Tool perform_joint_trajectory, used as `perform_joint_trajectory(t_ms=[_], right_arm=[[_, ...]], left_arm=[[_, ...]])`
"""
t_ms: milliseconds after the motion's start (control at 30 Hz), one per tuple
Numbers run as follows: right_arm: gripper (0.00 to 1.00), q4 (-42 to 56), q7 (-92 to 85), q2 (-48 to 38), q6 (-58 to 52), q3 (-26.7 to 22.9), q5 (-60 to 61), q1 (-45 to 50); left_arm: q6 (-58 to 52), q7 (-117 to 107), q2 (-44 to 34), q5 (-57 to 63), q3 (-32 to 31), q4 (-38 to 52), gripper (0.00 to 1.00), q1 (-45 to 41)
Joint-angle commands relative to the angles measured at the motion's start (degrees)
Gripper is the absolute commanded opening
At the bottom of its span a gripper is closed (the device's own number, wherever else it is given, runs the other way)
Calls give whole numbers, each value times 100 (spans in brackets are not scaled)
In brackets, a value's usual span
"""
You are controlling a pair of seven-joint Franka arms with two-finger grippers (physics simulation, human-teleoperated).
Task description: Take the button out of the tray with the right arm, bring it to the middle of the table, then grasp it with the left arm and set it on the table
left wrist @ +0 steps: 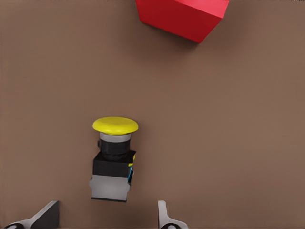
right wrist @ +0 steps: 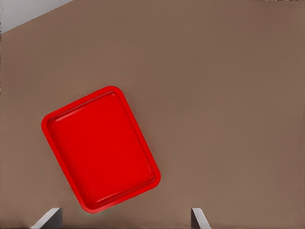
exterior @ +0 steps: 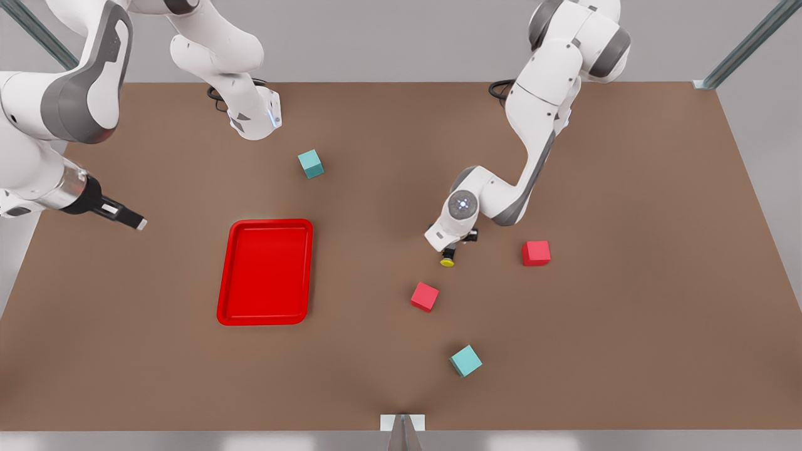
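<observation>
**Button on the table by the left gripper, tray bare**

At the front view's left, the right arm (exterior: 56,119) hangs high off the table's (exterior: 626,351) edge, its right gripper (exterior: 128,219) raised well apart from the tray (exterior: 265,272). In its wrist view the fingers (right wrist: 47,218) stand wide apart with nothing between them, looking down on the tray (right wrist: 100,149), whose floor is bare.

The tray lies flat, left of the table's middle in the front view. Behind it, toward the far edge, sits 1 teal cube (exterior: 311,163).

Right of the middle, the left arm (exterior: 539,125) bends down low over the table, with the left gripper (exterior: 452,244) just above the button (exterior: 447,261). In the left wrist view the button (left wrist: 113,160) lies on the brown surface, yellow cap pointing away from the fingers (left wrist: 45,215), which are spread wider than the base and do not touch it. A red cube (left wrist: 183,16) lies beyond the cap.

Farther right in the front view are 2 red cubes, 1 near the button (exterior: 425,296) and 1 beside the arm's wrist (exterior: 536,253), with a 2nd teal cube (exterior: 465,361) nearer the front edge.
</observation>
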Motion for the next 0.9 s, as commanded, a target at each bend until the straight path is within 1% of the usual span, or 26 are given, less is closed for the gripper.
perform_joint_trajectory(t_ms=[0,67,100,400,600,867], right_arm=[[100,20,-1973,-1,-146,22,19,70],[100,55,-1973,8,-145,92,10,79],[100,55,-1920,34,-119,92,10,229],[100,64,-1920,95,-110,83,-16,211],[100,64,-1947,95,-110,75,-34,202],[100,64,-1947,87,-119,66,-34,149]], left_arm=[[142,1021,20,14,10,22,100,17],[159,898,55,6,10,39,100,17],[159,669,99,5,10,101,100,17],[458,-201,310,-12,10,180,100,-9],[616,-122,468,41,10,444,100,78],[616,-139,556,278,10,444,100,52]])
